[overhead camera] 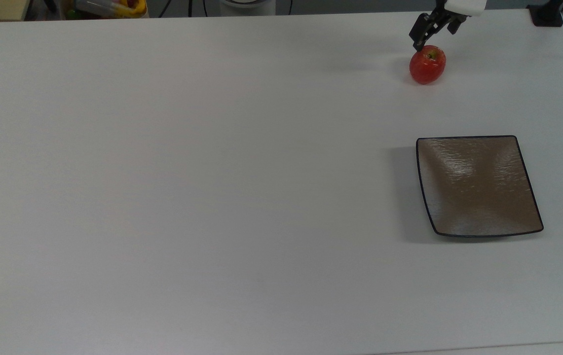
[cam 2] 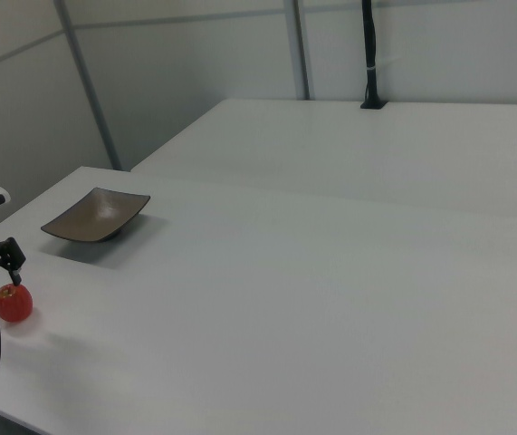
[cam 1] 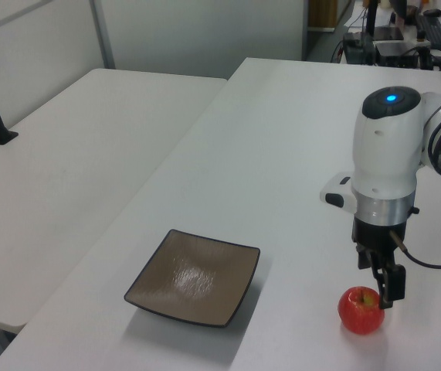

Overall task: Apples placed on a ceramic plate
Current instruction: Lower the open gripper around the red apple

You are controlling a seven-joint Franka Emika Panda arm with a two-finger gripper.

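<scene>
One apple (overhead camera: 427, 64), small, round and red with a yellow-green patch at its stem, sits upright on the white table (overhead camera: 212, 172), towards the top view's upper right and close to the far edge. In the left view the apple (cam 1: 361, 310) lies at the lower right; in the right view the apple (cam 2: 13, 303) lies at the lower left, near the table's edge. The ceramic plate (overhead camera: 478, 185), square, shallow and brown-grey with a thin dark rim, rests flat on the same table, well apart from the fruit and below it in the top view. It holds nothing. In the left view the ceramic plate (cam 1: 193, 277) is to the left of the apple; in the right view the ceramic plate (cam 2: 96, 215) lies beyond it.

The gripper (overhead camera: 431, 33) hangs just above the apple, its black fingers pointing downward with their tips at the level of the fruit's top. In the left view the gripper (cam 1: 385, 287) is seen edge-on, one finger overlapping the apple's upper right; whether the fingers are spread or together cannot be told, nor whether they touch the fruit. Above it stands the arm's white wrist (cam 1: 386, 151), bearing a blue light. A black post (cam 2: 368, 54) rises from a neighbouring white table (cam 2: 376, 145).
</scene>
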